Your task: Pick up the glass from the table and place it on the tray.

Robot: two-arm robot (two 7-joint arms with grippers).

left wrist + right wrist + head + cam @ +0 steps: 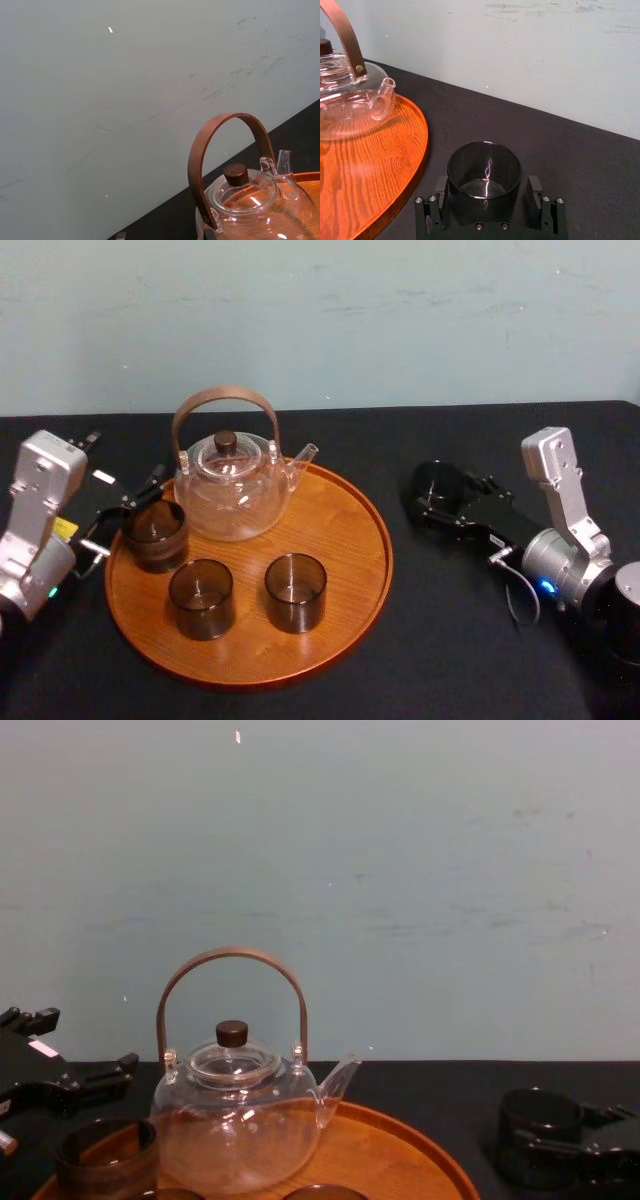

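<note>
A dark smoky glass (484, 172) stands on the black table just right of the round wooden tray (340, 530). My right gripper (488, 192) straddles it, open, one finger (441, 186) against its wall and the other a little off it. From the head the same glass (436, 483) sits at the end of the right gripper (448, 496). My left gripper (128, 512) is open at the tray's left edge, just behind another dark glass (155, 535) standing on the tray.
A clear glass teapot (232, 485) with a brown hoop handle stands at the back of the tray. Two more dark glasses (201, 597) (295, 590) stand at the tray's front. Bare black tabletop lies right of the tray and in front of it.
</note>
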